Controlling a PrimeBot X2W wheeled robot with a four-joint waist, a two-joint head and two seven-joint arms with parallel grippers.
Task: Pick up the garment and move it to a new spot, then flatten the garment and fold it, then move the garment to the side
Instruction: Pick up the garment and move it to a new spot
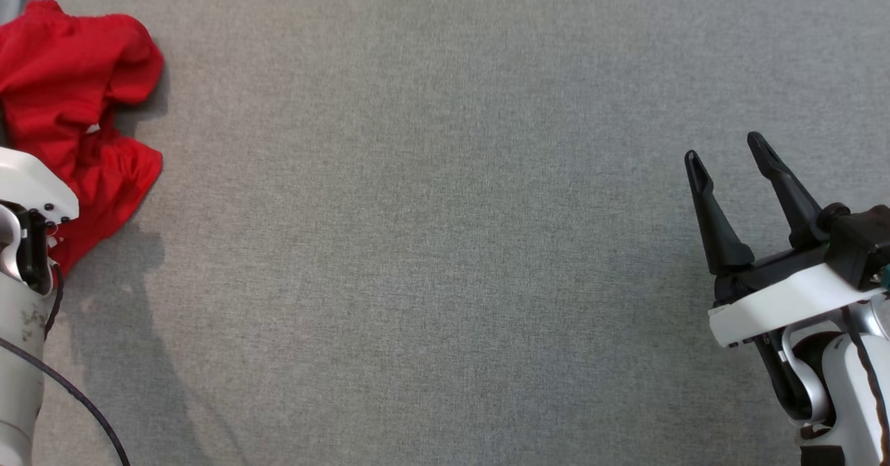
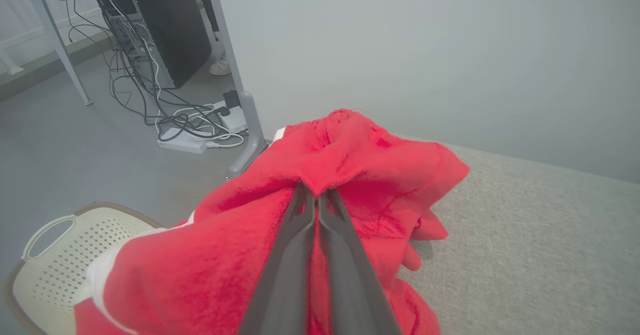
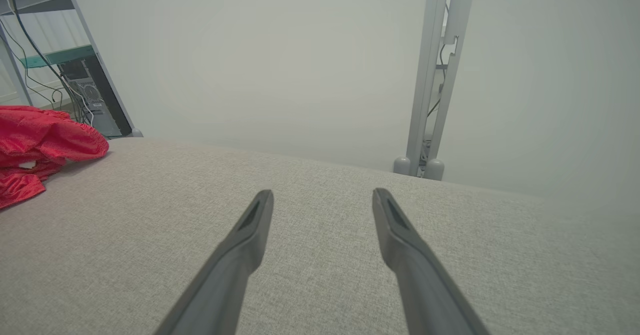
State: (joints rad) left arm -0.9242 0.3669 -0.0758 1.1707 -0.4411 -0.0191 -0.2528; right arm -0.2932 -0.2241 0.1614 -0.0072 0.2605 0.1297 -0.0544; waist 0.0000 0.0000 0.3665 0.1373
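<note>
Red garment (image 1: 69, 97) lies bunched at the worktop's (image 1: 445, 243) far left corner. My left gripper (image 2: 316, 195) is clamped on a raised fold; right gripper (image 1: 723, 147) is spread, empty. The cloth looks soft, light and limp, so I expect sagging. A white-trimmed hem should hold firmer.

Garment (image 1: 69, 76): soft matt cloth. Tabletop (image 1: 445, 243): coarse woven fabric, matt. Basket (image 2: 50, 260): perforated plastic.

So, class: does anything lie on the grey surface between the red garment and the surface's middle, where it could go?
Nothing visible does. The left gripper is shut on the red garment at the left edge of the grey surface; the right gripper, open, sits far off at the right.
</note>
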